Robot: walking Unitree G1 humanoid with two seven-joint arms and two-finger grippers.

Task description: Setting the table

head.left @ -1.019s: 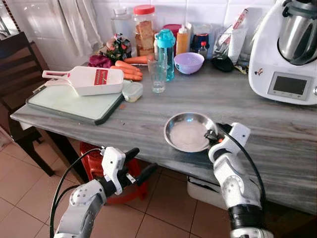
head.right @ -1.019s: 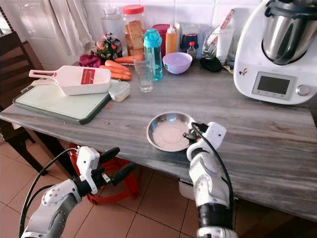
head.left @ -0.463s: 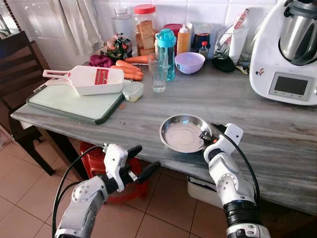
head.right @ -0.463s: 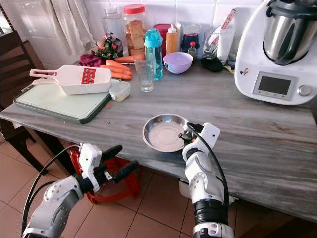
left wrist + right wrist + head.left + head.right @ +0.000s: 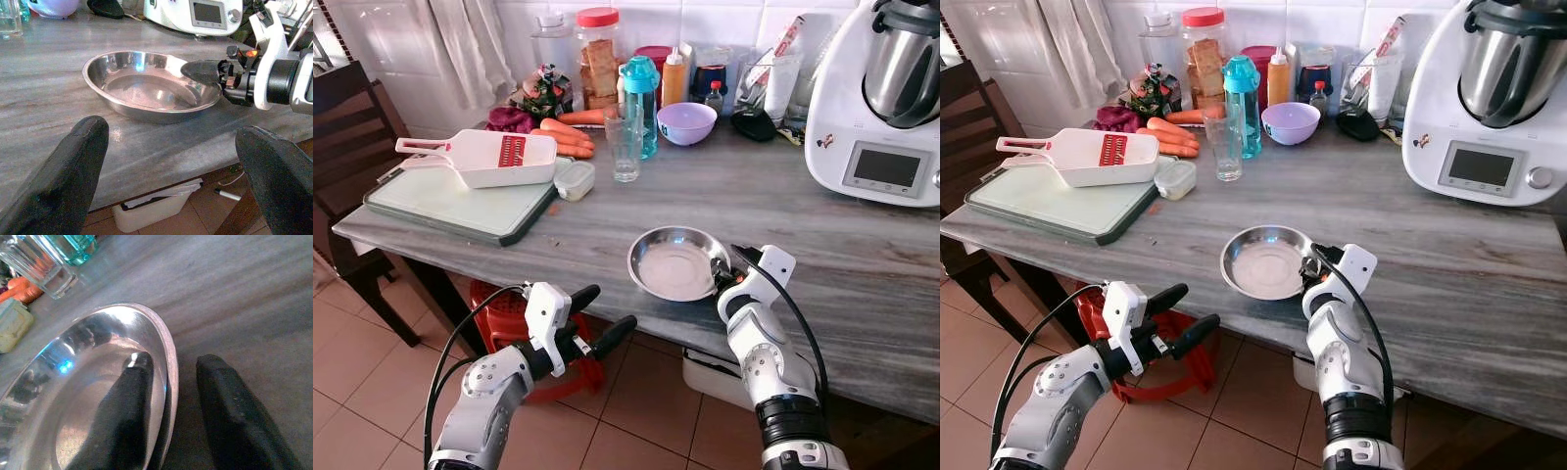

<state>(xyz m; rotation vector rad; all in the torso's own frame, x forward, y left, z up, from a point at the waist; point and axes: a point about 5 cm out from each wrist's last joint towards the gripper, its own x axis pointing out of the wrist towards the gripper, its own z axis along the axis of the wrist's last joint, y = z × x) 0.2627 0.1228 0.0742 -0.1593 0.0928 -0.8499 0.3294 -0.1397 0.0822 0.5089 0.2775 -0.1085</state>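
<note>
A shallow steel bowl (image 5: 674, 264) rests on the grey marble counter (image 5: 783, 211), close to its front edge. My right gripper (image 5: 722, 278) is open around the bowl's right rim. One finger (image 5: 128, 416) lies inside the bowl (image 5: 68, 382) and the other sits outside the rim. My left gripper (image 5: 607, 309) hangs open in front of the counter's edge, left of the bowl and holding nothing. In the left wrist view, its wide-spread fingers (image 5: 63, 171) frame the bowl (image 5: 146, 90) and the right gripper (image 5: 208, 73).
A drinking glass (image 5: 626, 147), a teal bottle (image 5: 641, 103) and a purple bowl (image 5: 686, 122) stand further back. A cutting board (image 5: 460, 201) carries a white slicer (image 5: 494, 157) at the left. A white kitchen machine (image 5: 886, 98) stands far right; a dark chair (image 5: 347, 137) and a red stool (image 5: 504, 318) stand at the left.
The bowl has slid a little left and toward the counter's front edge with my right gripper around its rim. My left gripper has risen and moved slightly right.
</note>
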